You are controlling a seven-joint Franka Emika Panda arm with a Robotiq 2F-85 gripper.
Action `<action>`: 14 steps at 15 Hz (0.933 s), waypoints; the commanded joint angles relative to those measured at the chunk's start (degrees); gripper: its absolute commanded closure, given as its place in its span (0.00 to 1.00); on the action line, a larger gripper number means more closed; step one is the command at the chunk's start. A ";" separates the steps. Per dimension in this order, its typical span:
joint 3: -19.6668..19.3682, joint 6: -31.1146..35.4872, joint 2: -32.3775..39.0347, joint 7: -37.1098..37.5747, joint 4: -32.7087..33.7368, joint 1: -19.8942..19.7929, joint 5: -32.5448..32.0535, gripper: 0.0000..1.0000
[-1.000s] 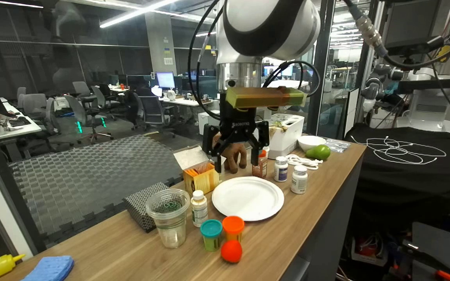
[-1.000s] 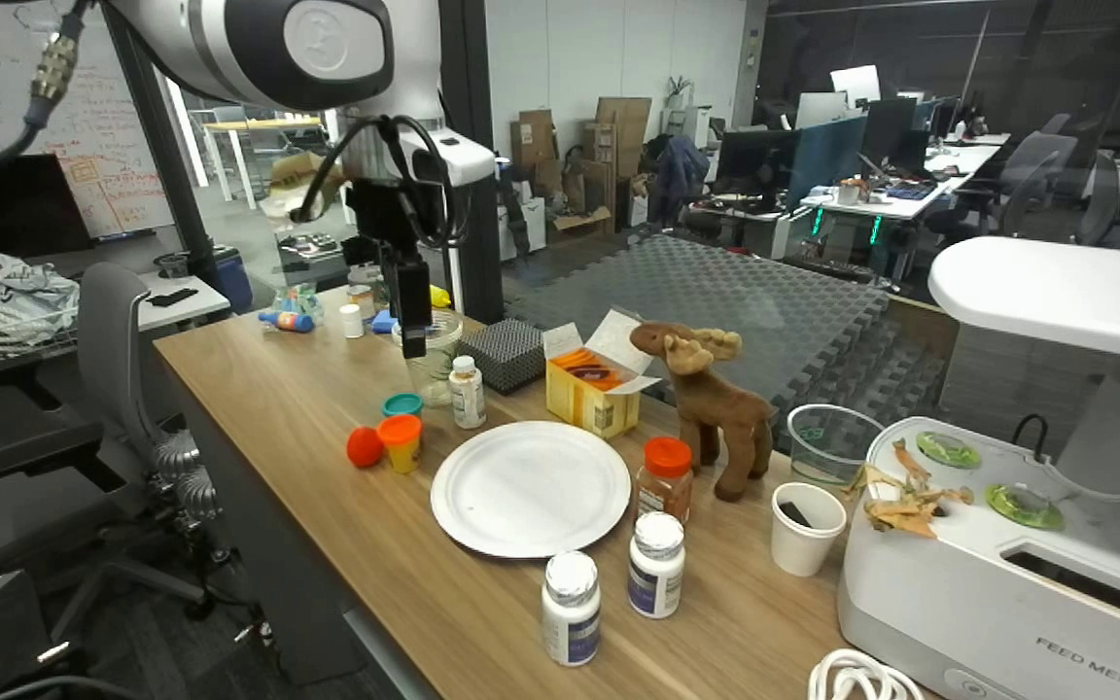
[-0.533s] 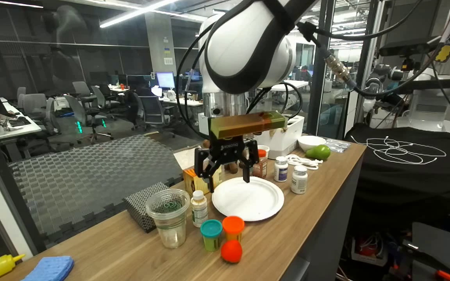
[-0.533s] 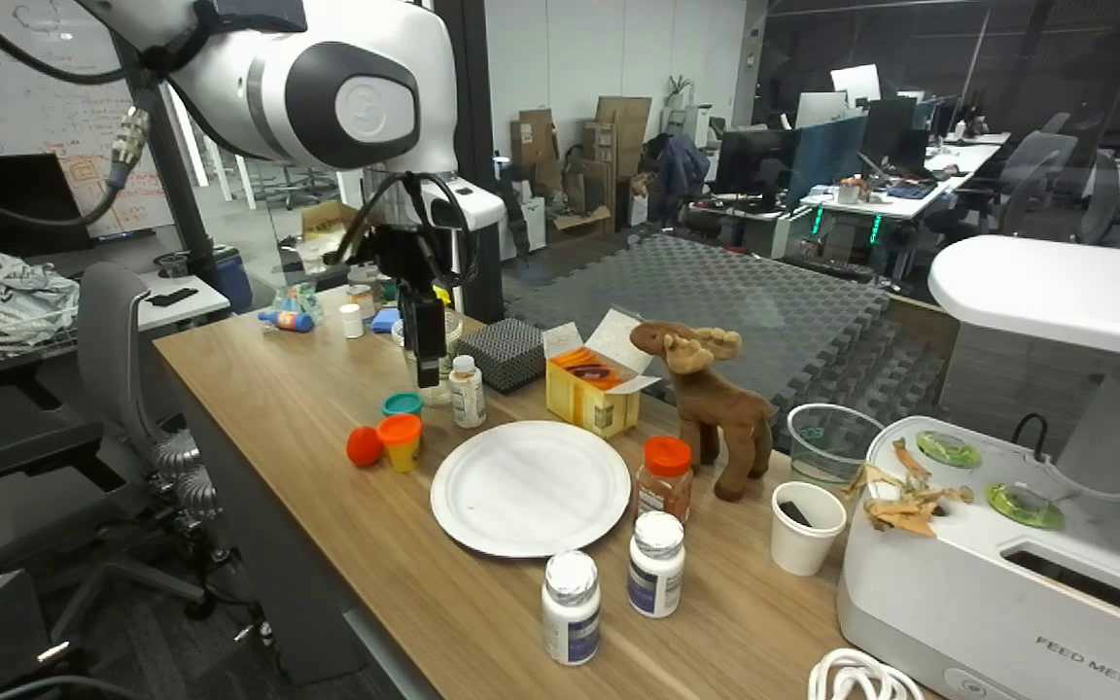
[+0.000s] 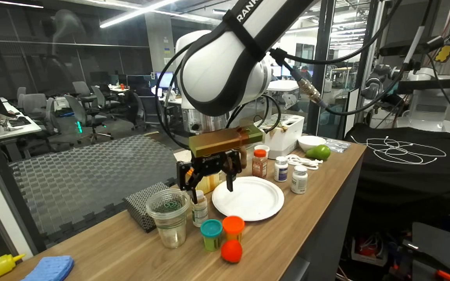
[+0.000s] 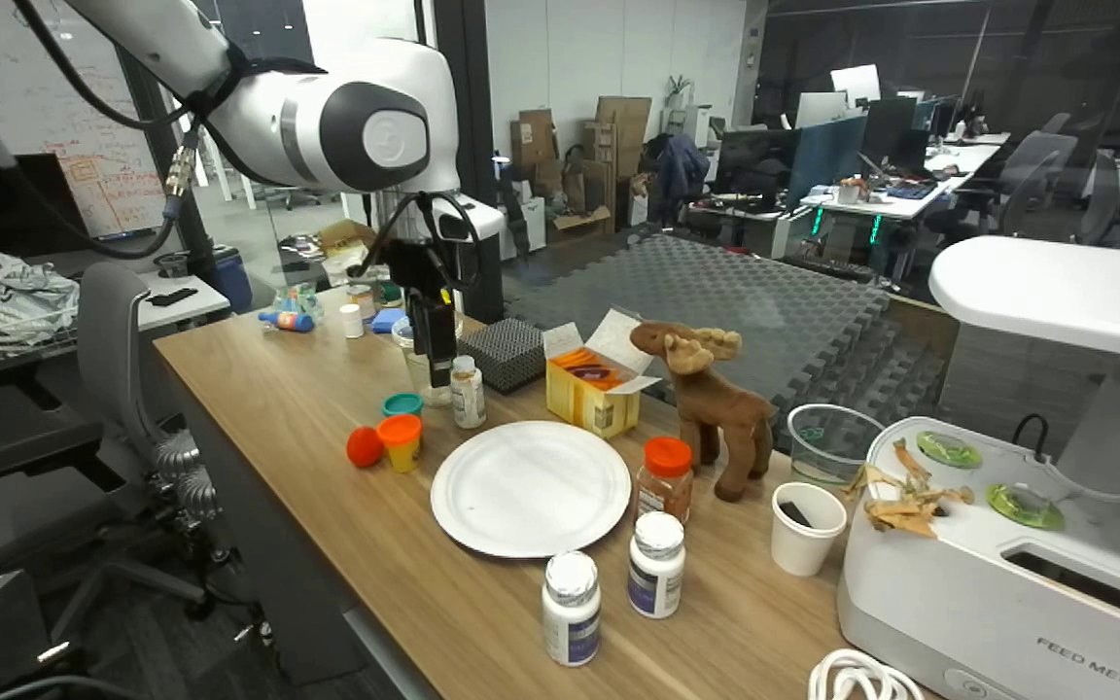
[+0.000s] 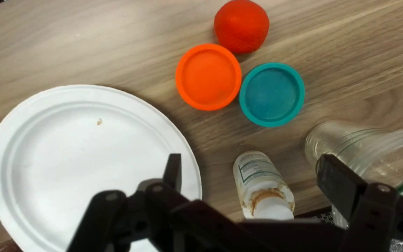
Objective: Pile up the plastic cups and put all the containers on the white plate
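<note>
In an exterior view the Robotiq gripper hangs fingers-down above the wooden counter, its fingertips well apart. One tip overlaps the white-capped bottle, whether touching it cannot be told; the other overlaps the left part of the round white plate. Just left of the bottle, a clear plastic cup stands upright beside a dark mesh-patterned block. Nearer the camera, a teal-lidded tub and an orange-lidded tub stand side by side, a red ball just in front. Two squat white bottles stand right of the plate.
</note>
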 commanded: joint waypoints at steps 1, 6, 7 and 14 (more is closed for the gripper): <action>-1.72 0.64 2.11 2.57 2.69 1.75 -2.15 0.00; -3.09 2.31 2.43 6.39 2.84 2.06 -1.89 0.00; -3.38 2.67 2.32 7.46 2.65 2.04 -1.89 0.00; -3.93 1.65 2.47 13.88 3.57 0.86 0.61 0.00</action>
